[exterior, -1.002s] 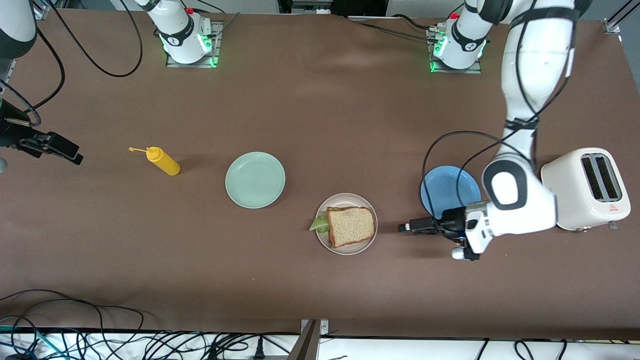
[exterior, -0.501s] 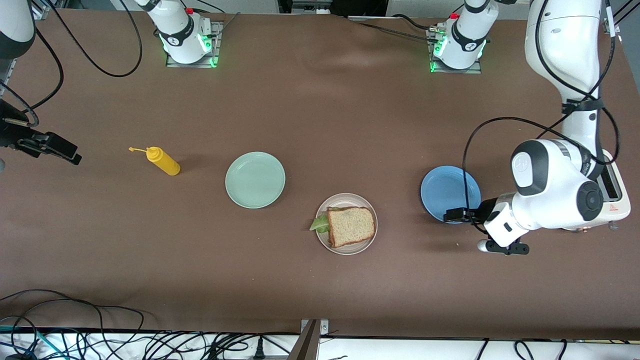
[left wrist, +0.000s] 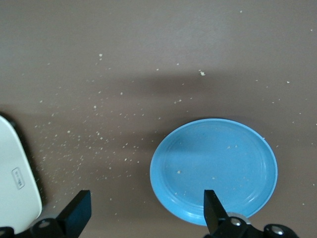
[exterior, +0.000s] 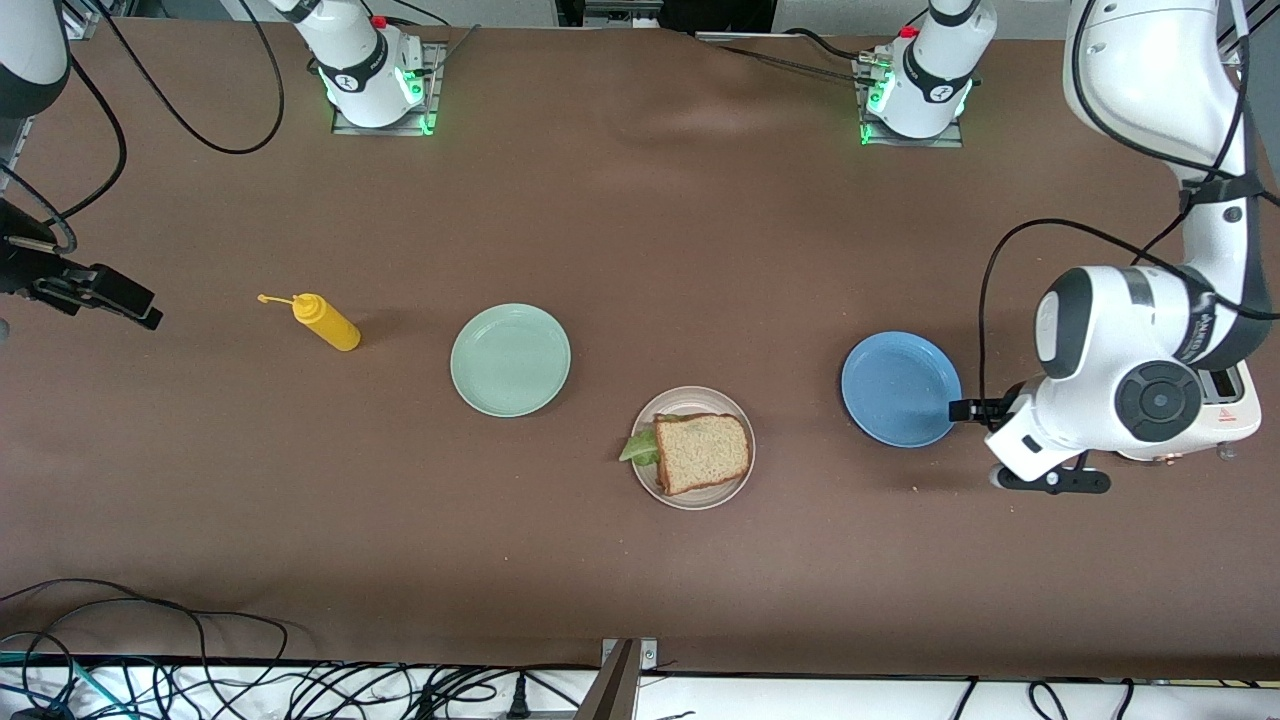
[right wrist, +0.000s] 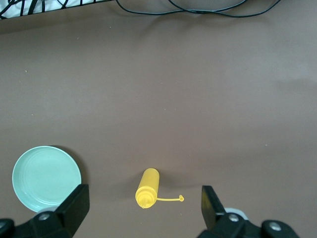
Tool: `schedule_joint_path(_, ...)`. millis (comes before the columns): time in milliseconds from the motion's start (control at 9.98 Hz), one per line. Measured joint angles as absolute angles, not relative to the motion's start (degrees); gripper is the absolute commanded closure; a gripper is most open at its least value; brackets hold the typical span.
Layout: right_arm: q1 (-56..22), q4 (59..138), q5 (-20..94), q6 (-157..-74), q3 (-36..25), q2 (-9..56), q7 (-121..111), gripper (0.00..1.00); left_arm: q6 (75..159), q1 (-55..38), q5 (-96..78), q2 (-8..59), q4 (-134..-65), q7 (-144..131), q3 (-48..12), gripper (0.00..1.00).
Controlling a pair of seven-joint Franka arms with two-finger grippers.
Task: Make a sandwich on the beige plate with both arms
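Note:
The sandwich, brown bread on top with green lettuce sticking out at one side, lies on the beige plate near the table's middle. My left gripper is open and empty, in the air over the blue plate's edge at the left arm's end of the table. The left wrist view shows it with its jaws wide apart. My right gripper is open and empty and waits at the right arm's end of the table. The right wrist view shows it above the yellow bottle.
A blue plate lies empty next to a white toaster, which is partly hidden by the left arm. A mint-green plate and a yellow squeeze bottle standing upright are toward the right arm's end.
My left arm has drawn away from the beige plate, across the blue plate toward the toaster, and has risen. The right arm and the sandwich have not moved.

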State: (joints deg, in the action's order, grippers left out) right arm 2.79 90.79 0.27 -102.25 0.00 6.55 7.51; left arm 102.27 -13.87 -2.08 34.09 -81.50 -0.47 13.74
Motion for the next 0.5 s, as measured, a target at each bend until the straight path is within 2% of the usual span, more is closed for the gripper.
schedule_joint_path(501,2.8,90.79,0.27,-102.25,-0.11,6.55,7.5,0.0,93.9,-11.09,-3.98,30.33,-77.61,-1.19,14.07,0.0)
